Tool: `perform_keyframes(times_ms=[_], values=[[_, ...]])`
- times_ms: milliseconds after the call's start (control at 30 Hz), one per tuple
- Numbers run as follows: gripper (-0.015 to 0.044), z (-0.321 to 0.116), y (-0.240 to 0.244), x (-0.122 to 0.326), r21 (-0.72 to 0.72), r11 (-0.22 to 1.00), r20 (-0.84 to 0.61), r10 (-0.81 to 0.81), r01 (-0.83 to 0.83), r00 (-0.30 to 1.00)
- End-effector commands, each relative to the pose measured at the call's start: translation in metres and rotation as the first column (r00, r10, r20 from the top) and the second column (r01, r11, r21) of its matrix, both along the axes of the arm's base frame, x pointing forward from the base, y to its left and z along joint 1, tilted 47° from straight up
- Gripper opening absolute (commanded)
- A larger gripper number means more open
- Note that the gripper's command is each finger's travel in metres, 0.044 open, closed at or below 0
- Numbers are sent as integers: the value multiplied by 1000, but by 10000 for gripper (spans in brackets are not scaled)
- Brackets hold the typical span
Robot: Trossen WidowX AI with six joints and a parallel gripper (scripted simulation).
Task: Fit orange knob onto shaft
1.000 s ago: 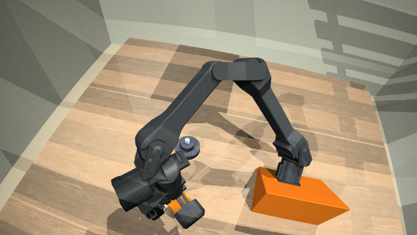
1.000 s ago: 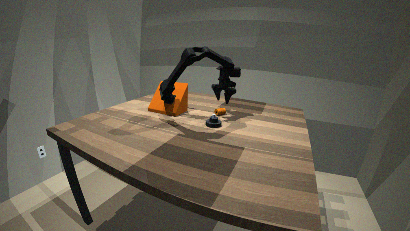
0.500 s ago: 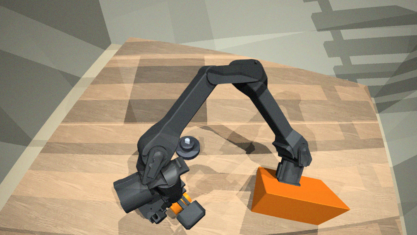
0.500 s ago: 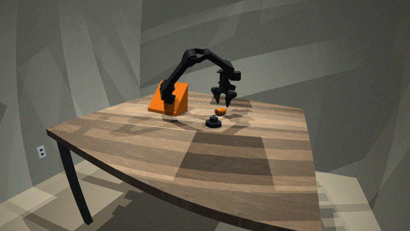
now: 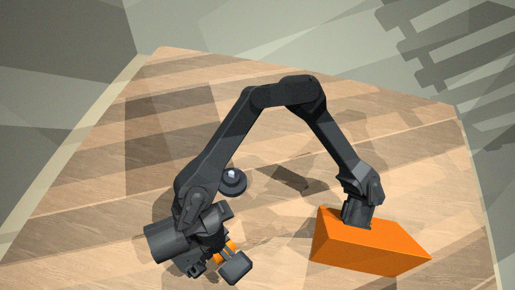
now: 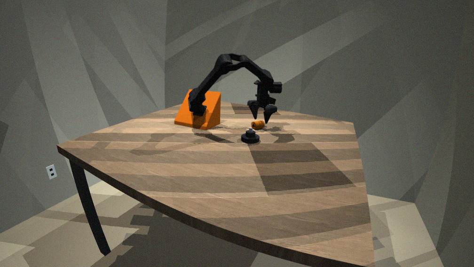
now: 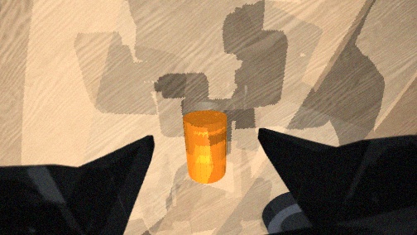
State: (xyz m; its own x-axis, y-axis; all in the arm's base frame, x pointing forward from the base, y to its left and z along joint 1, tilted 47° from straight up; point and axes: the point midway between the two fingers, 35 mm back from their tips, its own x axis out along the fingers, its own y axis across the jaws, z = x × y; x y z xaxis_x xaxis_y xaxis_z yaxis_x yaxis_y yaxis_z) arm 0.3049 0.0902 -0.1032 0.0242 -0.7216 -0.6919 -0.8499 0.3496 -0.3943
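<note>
The orange knob lies on its side on the table. In the exterior view one end shows a dark opening, facing left; the flat side of the hole cannot be made out. My gripper is open and empty, pointing down just above the knob. In the wrist view the knob lies between the two fingertips, lengthwise, with a gap on each side. The round dark pedestal stands close by, with the silver shaft upright on top. The right finger hides the shaft in the wrist view.
The arm's base is at the large orange wedge block, away from the knob. In the top view the forearm passes beside the pedestal and partly covers its edge. Shadows of the arm fall on the wooden table.
</note>
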Motion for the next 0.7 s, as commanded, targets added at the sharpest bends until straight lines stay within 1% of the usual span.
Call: perform_keyframes(times_ms=[0, 433, 667], values=[[440, -5, -7, -1, -5, 1000, -4, 1, -1, 1000], [440, -17, -21, -1, -7, 1000, -4, 1, -1, 1000], [256, -17, -21, -1, -7, 1000, -4, 1, -1, 1000]])
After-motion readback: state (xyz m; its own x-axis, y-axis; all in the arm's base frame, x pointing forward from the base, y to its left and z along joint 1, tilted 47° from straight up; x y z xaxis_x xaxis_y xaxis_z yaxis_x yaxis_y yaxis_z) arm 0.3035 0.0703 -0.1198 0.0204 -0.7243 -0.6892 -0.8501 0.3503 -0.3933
